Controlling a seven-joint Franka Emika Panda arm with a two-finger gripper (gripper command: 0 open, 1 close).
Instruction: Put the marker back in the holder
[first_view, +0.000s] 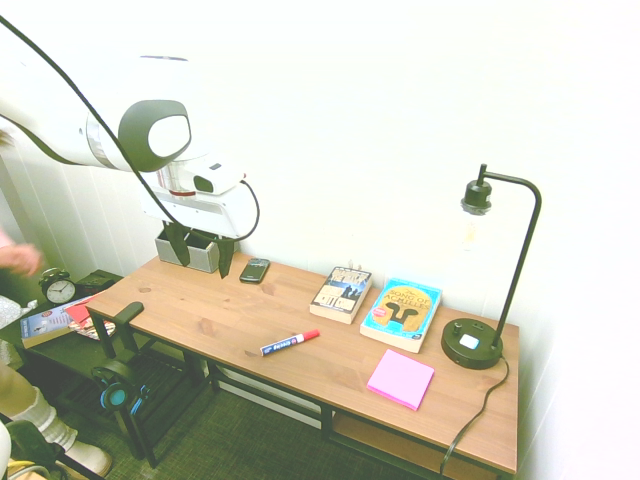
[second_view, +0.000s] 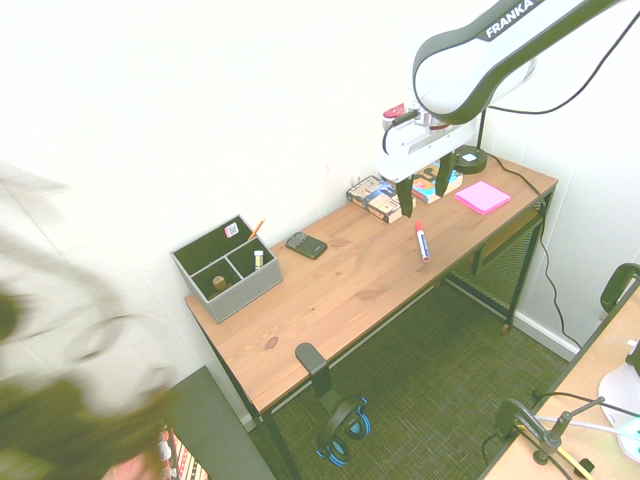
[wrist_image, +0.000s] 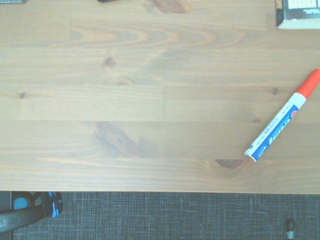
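Marker: the white marker (first_view: 290, 343) with its blue label and red cap lies flat on the wooden worktop (first_view: 220, 310), near the front edge, a little below the centre of the first exterior view; nothing touches it; in the wrist view it sits at the right edge, slanted, red cap uppermost

Pincer: the pincer (first_view: 201, 250) hangs in the air at the left of the first exterior view, pointing straight down, its two dark fingers spread wide with nothing between them; it is well above the worktop and apart from the marker

Holder: the grey holder (second_view: 228, 270) stands at the left end of the worktop in the second exterior view, against the wall; its inner compartments hold a few small items that are too small to name, and an orange pencil leans out of its back corner; in the first exterior view the pincer covers most of it

Phone: a small black phone (first_view: 254, 270) lies flat just beside the holder, towards the middle of the worktop

Books: two books lie side by side near the wall, a dark-covered one (first_view: 341, 294) and a turquoise one (first_view: 402, 313) to its right

Sticky notes: a pink pad (first_view: 400, 379) lies at the lower right of the first exterior view, near the front edge

Lamp: a black desk lamp (first_view: 474, 343) stands at the right end of the worktop
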